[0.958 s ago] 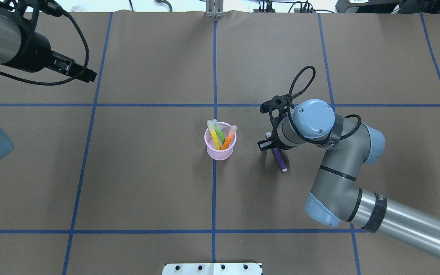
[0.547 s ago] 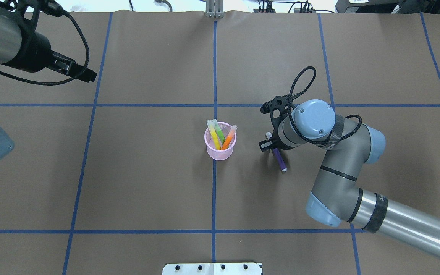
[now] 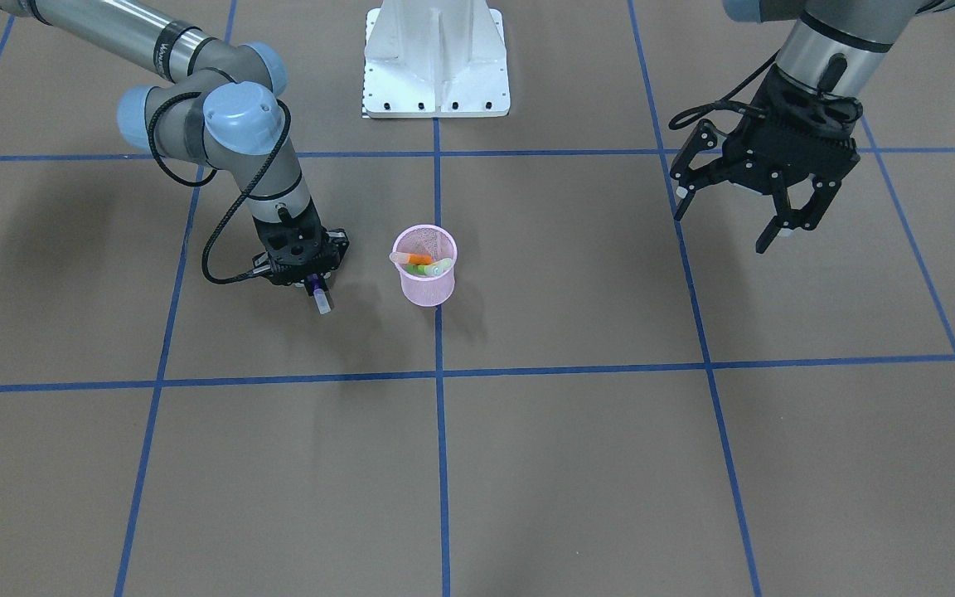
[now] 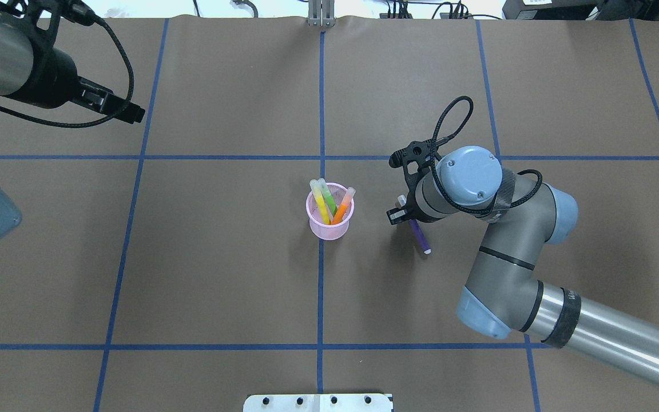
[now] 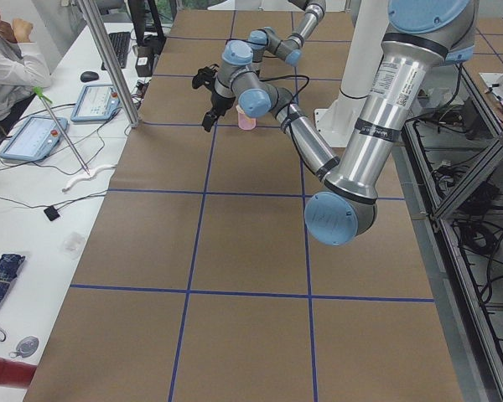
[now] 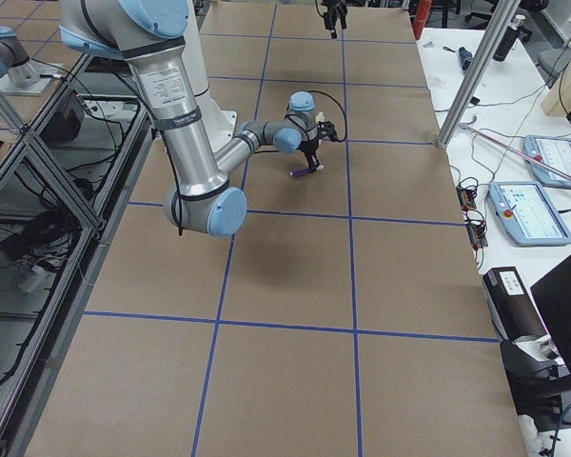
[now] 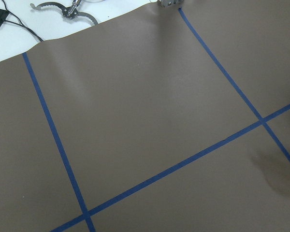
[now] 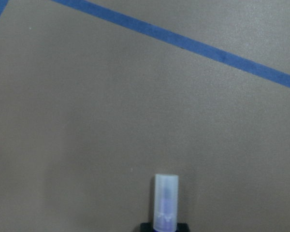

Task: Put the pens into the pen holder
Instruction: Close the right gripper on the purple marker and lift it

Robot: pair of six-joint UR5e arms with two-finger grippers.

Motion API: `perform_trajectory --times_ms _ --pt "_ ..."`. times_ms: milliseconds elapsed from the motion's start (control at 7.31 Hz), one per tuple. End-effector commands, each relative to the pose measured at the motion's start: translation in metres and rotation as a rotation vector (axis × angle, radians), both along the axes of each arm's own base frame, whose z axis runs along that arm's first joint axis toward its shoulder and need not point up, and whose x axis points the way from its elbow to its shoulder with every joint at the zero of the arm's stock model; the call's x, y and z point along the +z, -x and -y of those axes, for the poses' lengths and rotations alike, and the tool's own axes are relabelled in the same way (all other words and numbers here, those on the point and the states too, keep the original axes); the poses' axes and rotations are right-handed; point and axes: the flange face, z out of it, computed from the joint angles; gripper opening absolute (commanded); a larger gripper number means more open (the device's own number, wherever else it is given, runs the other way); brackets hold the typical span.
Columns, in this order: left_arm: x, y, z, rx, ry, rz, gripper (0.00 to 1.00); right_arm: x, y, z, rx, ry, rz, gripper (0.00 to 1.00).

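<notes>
One downturned right end effector (image 3: 310, 284) pinches purple pen (image 4: 419, 235).

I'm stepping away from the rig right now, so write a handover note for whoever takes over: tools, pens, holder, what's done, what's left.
Right tool: shut on the purple pen, low over the table, right of the holder in the overhead view. Cannot tell if the pen is lifted.
Left tool: open, empty, far from the pens.
Pen holder: upright at the table's centre, with the yellow pen, green pen and orange pen standing in it.
Done: three of four pens are in.
Left: carry the purple pen over and drop it into the pen holder.
</notes>
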Motion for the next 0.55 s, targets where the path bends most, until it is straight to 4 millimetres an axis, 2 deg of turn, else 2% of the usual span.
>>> perform_trajectory --times_ms 0,137,410 --pt "0.002 -0.001 0.001 0.001 0.005 0.003 0.99 -0.034 -0.020 0.003 0.064 -0.047 0.054 0.00" --pt "0.007 -0.003 0.002 0.002 0.015 0.009 0.99 -0.055 -0.032 0.001 0.185 -0.002 0.122 0.00" --pt "0.019 -0.009 0.010 0.002 0.039 0.026 1.00 -0.115 -0.067 0.004 0.539 0.070 0.306 0.00"
